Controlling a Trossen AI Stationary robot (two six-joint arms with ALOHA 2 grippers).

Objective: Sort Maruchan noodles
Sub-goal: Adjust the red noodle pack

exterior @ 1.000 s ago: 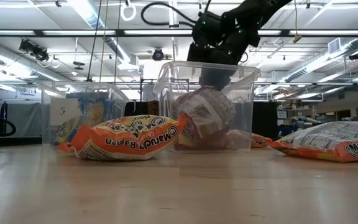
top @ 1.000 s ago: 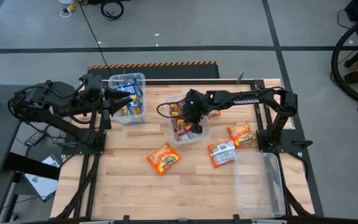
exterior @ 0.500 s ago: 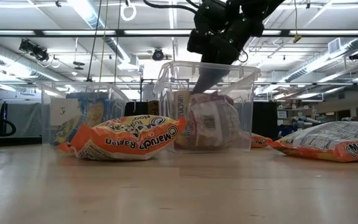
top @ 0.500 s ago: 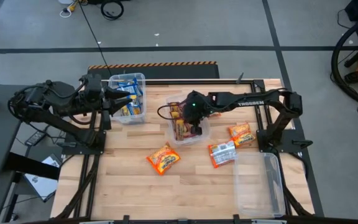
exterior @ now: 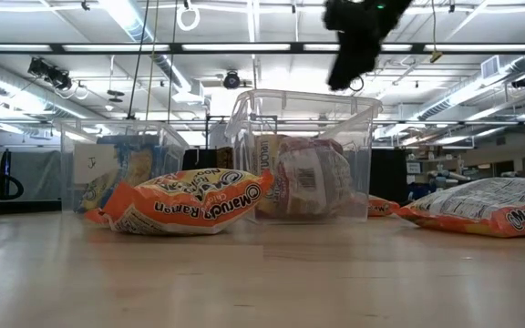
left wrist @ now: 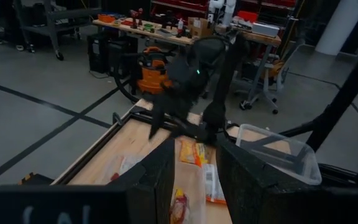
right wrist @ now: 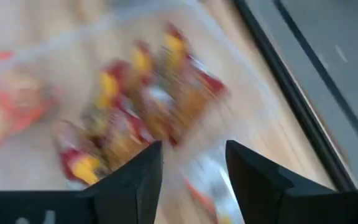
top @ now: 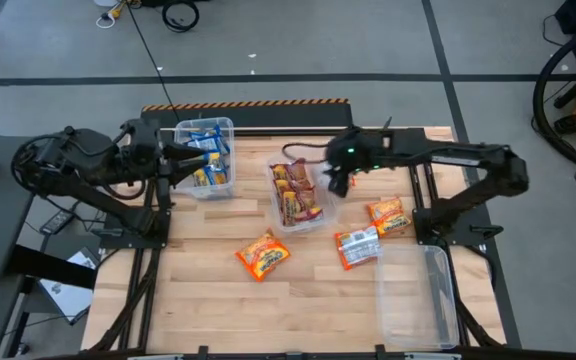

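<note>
Beside the middle bin, your right gripper hangs above the worktop, jaws released and empty. Red packets fill that bin and blue packets the bin by your left gripper, whose jaws stand parted. Four orange packets lie loose on the worktop, so sorting looks roughly two-thirds done. Packet counts inside the bins are hard to make out.

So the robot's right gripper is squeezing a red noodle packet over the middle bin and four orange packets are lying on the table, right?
Not quite. The right gripper is open and holds nothing; the right wrist view shows an empty gap between its fingers. It hangs just beside the middle bin, where the red packets already lie. The four orange packets are on the table, as the high view shows.
</note>
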